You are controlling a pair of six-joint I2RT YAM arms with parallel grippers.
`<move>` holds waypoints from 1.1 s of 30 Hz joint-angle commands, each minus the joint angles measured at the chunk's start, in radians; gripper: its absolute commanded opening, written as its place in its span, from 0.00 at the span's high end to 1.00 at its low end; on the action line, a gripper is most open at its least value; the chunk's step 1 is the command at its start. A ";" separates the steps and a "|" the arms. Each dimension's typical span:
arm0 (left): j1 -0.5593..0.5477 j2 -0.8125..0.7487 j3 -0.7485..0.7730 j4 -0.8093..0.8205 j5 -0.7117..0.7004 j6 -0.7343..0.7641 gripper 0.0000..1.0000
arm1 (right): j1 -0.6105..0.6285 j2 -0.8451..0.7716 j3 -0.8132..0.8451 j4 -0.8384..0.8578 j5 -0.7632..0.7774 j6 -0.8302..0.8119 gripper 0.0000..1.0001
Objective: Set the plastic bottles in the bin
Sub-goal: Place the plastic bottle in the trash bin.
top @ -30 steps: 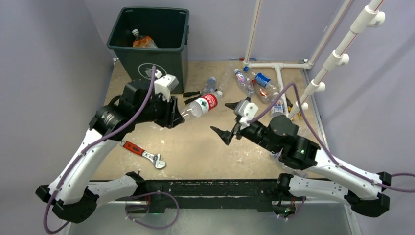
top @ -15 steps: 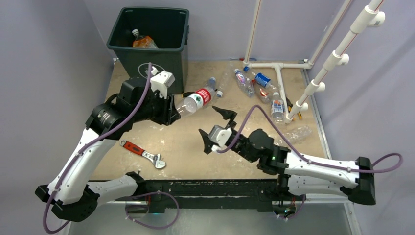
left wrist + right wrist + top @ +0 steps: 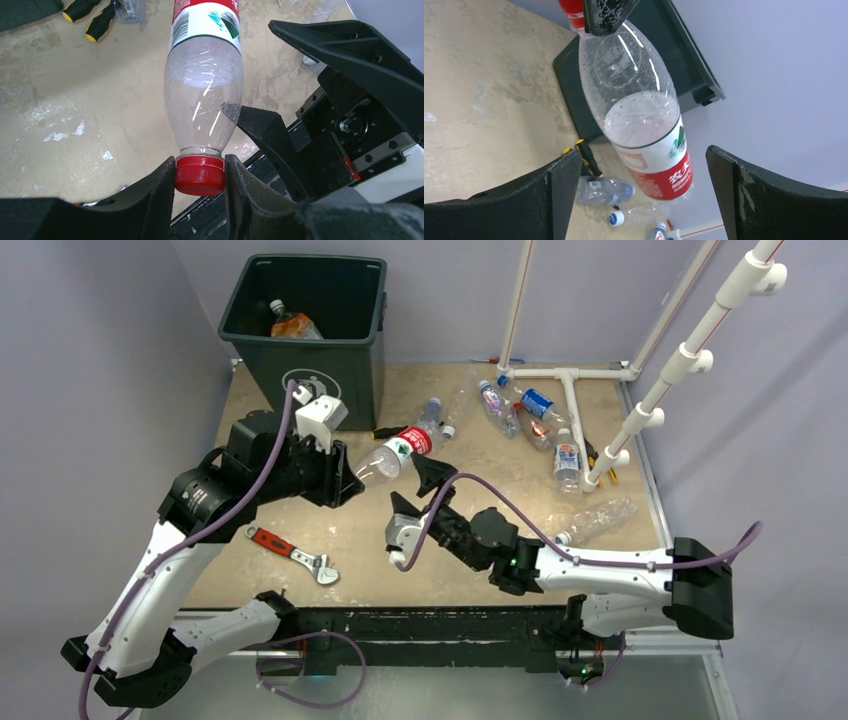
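Note:
My left gripper (image 3: pixel 199 175) is shut on the red cap of a clear plastic bottle (image 3: pixel 204 100) with a red-and-white label, held off the table in front of the bin (image 3: pixel 330 365). In the top view this bottle (image 3: pixel 395 452) points right from the left gripper (image 3: pixel 350 478). My right gripper (image 3: pixel 412 500) is open just below it; in the right wrist view its jaws (image 3: pixel 642 156) stand wide on either side of the bottle's body (image 3: pixel 639 115) without touching it. An orange-labelled bottle (image 3: pixel 292 326) lies in the bin. More bottles (image 3: pixel 520 410) lie at the back right.
A red-handled wrench (image 3: pixel 292 553) lies front left. Yellow-and-black screwdrivers (image 3: pixel 390 432) rest beside the bin, with two bottles (image 3: pixel 432 416) near them. A white pipe frame (image 3: pixel 572 390) stands at the back right, a bottle (image 3: pixel 566 458) against it. A crushed bottle (image 3: pixel 600 520) lies right.
My right arm swung left across the table to the held bottle, and its jaws opened wider. The left gripper drew the bottle slightly left, keeping its grip.

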 commanded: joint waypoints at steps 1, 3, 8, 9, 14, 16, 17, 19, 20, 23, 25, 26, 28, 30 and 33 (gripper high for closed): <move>-0.002 -0.009 -0.018 0.028 0.029 0.000 1.00 | 0.004 0.046 0.041 0.138 0.034 -0.103 0.01; -0.003 -0.006 -0.020 0.026 0.038 -0.004 1.00 | 0.004 0.063 0.048 0.149 0.030 -0.121 0.01; -0.005 -0.013 -0.023 0.042 0.078 -0.015 1.00 | 0.004 0.102 0.072 0.139 0.009 -0.143 0.01; -0.006 -0.013 -0.022 0.045 0.086 -0.016 1.00 | 0.003 0.110 0.078 0.138 0.001 -0.153 0.01; -0.005 -0.016 -0.022 0.062 0.136 -0.028 1.00 | -0.008 0.174 0.121 0.155 -0.003 -0.201 0.05; -0.006 -0.028 -0.026 0.064 0.137 -0.029 1.00 | -0.018 0.195 0.132 0.158 -0.012 -0.204 0.08; -0.006 -0.033 -0.027 0.063 0.136 -0.029 1.00 | -0.025 0.202 0.135 0.157 -0.017 -0.200 0.10; -0.005 -0.042 -0.031 0.061 0.130 -0.031 1.00 | -0.033 0.210 0.137 0.156 -0.022 -0.186 0.15; -0.006 -0.045 -0.034 0.060 0.128 -0.031 1.00 | -0.035 0.213 0.136 0.154 -0.024 -0.180 0.18; -0.005 -0.050 -0.040 0.059 0.119 -0.029 1.00 | -0.036 0.212 0.126 0.158 -0.021 -0.168 0.25; -0.006 -0.050 -0.041 0.063 0.118 -0.029 1.00 | -0.036 0.202 0.118 0.158 -0.017 -0.166 0.30; -0.005 -0.048 -0.038 0.065 0.121 -0.029 1.00 | -0.036 0.200 0.117 0.158 -0.014 -0.162 0.34; -0.006 -0.044 -0.031 0.068 0.124 -0.030 1.00 | -0.036 0.194 0.117 0.145 -0.012 -0.155 0.44; -0.005 -0.043 -0.031 0.082 0.131 -0.034 1.00 | -0.036 0.189 0.119 0.128 -0.016 -0.147 0.53; -0.006 -0.046 -0.031 0.112 0.132 -0.050 0.99 | -0.036 0.190 0.122 0.123 -0.017 -0.138 0.61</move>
